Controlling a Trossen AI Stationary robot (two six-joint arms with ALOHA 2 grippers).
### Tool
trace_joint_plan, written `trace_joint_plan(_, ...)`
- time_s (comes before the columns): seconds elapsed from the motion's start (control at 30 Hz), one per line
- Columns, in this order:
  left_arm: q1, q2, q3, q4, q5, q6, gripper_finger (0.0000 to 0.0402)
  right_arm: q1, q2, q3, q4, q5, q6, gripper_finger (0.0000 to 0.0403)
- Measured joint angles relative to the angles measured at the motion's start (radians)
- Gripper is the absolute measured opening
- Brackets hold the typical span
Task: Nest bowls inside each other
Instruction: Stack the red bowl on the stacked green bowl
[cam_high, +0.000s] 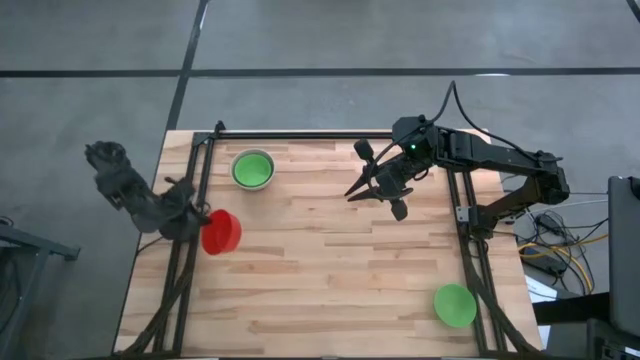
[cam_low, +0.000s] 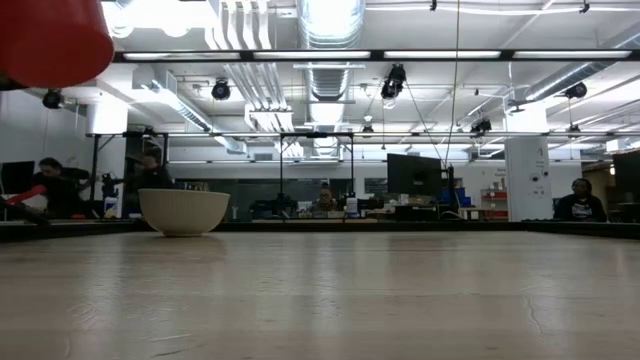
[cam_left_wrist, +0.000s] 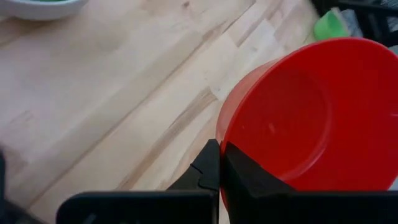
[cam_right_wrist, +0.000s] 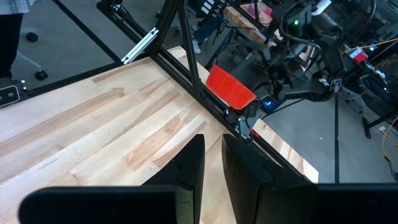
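Left gripper (cam_high: 196, 222) clamped on red bowl (cam_high: 222, 232) rim, lifted; right gripper (cam_high: 385, 190) jaws slightly apart, empty; green-in-white stack (cam_high: 252, 169) nested ahead, lone green bowl (cam_high: 455, 305) remains.

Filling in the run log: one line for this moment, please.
left hand: shut on red bowl, lifted at table's left edge | right hand: empty, waiting mid-table | green-in-white bowl: back left | green bowl: front right
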Motion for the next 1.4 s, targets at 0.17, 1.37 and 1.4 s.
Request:
trace_joint_plan(0.17, 0.0, -0.001, 0.047, -0.09, 0.0, -0.026, 0.0004, 0.0, 0.0, 0.0, 0.0, 0.0, 0.0, 0.0052)
trace_joint_plan(1.37, 0.101, 0.138, 0.197, -0.168, -0.164, -0.129, 0.0006, 0.0, 0.0, 0.0, 0.0, 0.0, 0.0, 0.0052)
trace_joint_plan(1.4, 0.107, 0.138, 0.197, -0.166, -0.164, -0.115, 0.0007, 0.0, 0.0, 0.0, 0.0, 0.0, 0.0, 0.0052)
